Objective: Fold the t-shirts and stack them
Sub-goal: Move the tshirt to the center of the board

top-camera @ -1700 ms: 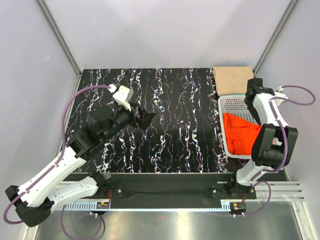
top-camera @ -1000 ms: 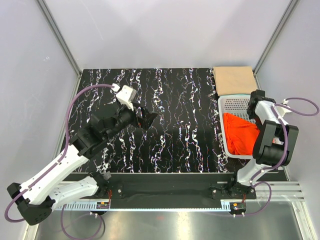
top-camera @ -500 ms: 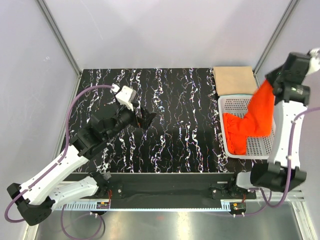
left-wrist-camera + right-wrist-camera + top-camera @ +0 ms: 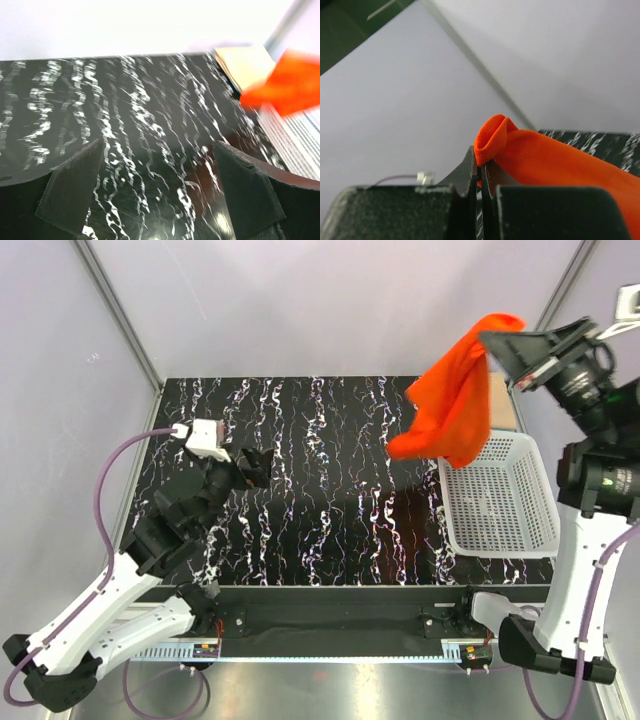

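Observation:
The bright orange-red t-shirt point(image 4: 455, 400) hangs in the air above the table's back right, bunched and clear of the basket. My right gripper point(image 4: 498, 338) is raised high and shut on a fold at the shirt's top edge; in the right wrist view the cloth point(image 4: 560, 160) is pinched between the closed fingers of this gripper point(image 4: 481, 167). A folded tan t-shirt point(image 4: 242, 62) lies at the back right corner, mostly hidden behind the orange one in the top view. My left gripper point(image 4: 252, 466) hovers open over the left part of the table point(image 4: 330, 470), its fingers point(image 4: 75, 190) wide apart with nothing between them.
A white mesh basket point(image 4: 500, 502) stands at the table's right edge with nothing in it. The enclosure's pale walls and metal corner posts point(image 4: 120, 315) close in the back and sides. The black marbled tabletop spreads between the two arms.
The right arm has lifted the orange t-shirt out of the basket and swung it up and left. The left gripper has drawn back to the left, still open.

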Motion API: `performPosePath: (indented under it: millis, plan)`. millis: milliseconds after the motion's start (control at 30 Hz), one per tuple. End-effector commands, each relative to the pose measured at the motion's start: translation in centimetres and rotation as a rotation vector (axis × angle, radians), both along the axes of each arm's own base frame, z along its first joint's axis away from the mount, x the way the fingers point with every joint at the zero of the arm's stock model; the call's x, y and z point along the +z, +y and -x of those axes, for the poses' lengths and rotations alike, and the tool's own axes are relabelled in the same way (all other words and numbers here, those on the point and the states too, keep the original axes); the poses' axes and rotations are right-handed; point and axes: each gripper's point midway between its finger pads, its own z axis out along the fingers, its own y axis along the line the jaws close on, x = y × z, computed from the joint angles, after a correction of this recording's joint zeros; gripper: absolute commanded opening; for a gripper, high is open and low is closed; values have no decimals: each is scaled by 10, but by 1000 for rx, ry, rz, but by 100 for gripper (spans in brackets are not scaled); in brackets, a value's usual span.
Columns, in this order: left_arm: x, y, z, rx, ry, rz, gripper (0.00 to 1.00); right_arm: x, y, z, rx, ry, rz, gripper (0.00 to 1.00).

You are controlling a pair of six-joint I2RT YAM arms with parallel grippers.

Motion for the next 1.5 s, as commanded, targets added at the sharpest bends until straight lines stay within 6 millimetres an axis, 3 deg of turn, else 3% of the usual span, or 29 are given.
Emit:
performPosePath:
  millis: [0, 33, 67, 100, 133, 167, 200, 233, 400, 467, 500, 533, 567, 667, 700, 733, 833, 900, 967, 1000, 1033, 1133, 1167, 1267, 1300, 1333, 1367, 1433, 1467]
  plan:
    - [22, 25, -8, 143, -75, 82, 99, -31, 29, -19, 177, 99, -33, 0]
    - [21, 26, -9, 148, -76, 82, 99, -43, 41, -25, 210, 131, -28, 0]
    - [19, 25, -10, 148, -70, 78, 99, -51, 67, -22, 285, 136, 2, 0]
    - [19, 25, -10, 148, -66, 77, 99, -66, 81, -39, 305, 191, 5, 0]
    - [14, 23, -14, 155, -47, 78, 99, -65, 93, -42, 331, 185, 17, 0]
    - [9, 24, -16, 169, -24, 66, 99, -69, 120, -50, 382, 193, 42, 0]
    - [9, 25, -16, 178, -15, 75, 99, -86, 134, -60, 404, 242, 57, 0]
    - [2, 23, -19, 191, 23, 91, 99, -71, 145, -58, 429, 210, 65, 0]
    - [-23, 20, -5, 183, 173, 173, 98, -71, 231, -78, 576, 234, 129, 0]
    - [-45, 22, 4, 193, 232, 227, 98, -73, 246, -86, 593, 251, 121, 0]
    - [-49, 23, 8, 194, 243, 249, 98, -91, 260, -102, 597, 299, 129, 0]
    - [-47, 27, 15, 191, 238, 298, 98, -77, 264, -95, 611, 259, 120, 0]
    - [-60, 30, 19, 193, 257, 291, 98, -79, 270, -98, 621, 268, 114, 0]
    - [-66, 42, 29, 219, 261, 307, 99, -100, 283, -107, 649, 310, 120, 0]
    - [-66, 45, 30, 226, 262, 307, 99, -98, 280, -105, 639, 295, 121, 2]
    - [-66, 47, 32, 230, 264, 307, 99, -134, 285, -115, 623, 378, 147, 4]
    - [-72, 47, 33, 238, 290, 296, 99, -194, 272, -126, 506, 483, 235, 16]
    - [-78, 43, 33, 228, 312, 297, 99, -237, 265, -124, 477, 548, 319, 22]
    - [-84, 38, 32, 219, 329, 303, 99, -264, 254, -117, 450, 592, 398, 38]
    - [-88, 35, 30, 215, 337, 301, 99, -292, 247, -115, 427, 646, 444, 46]
    - [-92, 32, 29, 210, 340, 299, 99, -307, 239, -112, 403, 657, 495, 48]
    - [-98, 24, 22, 199, 361, 266, 99, -358, 187, -114, 156, 778, 656, 52]
    - [-105, 19, 17, 202, 382, 242, 99, -384, 152, -116, 5, 849, 738, 52]
    - [-101, 4, 6, 170, 379, 224, 99, -409, 101, -114, -188, 921, 795, 52]
    - [-111, -4, 0, 161, 403, 191, 99, -433, 82, -108, -221, 977, 820, 52]
    - [-106, -12, -7, 135, 387, 186, 99, -440, 71, -105, -242, 997, 825, 53]
    - [-122, -20, -16, 139, 424, 141, 99, -449, 63, -98, -248, 1014, 832, 52]
    - [-122, -37, -29, 112, 433, 130, 99, -450, 60, -95, -220, 1000, 834, 53]
    - [-138, -48, -37, 99, 473, 91, 98, -446, 66, -89, -172, 982, 817, 53]
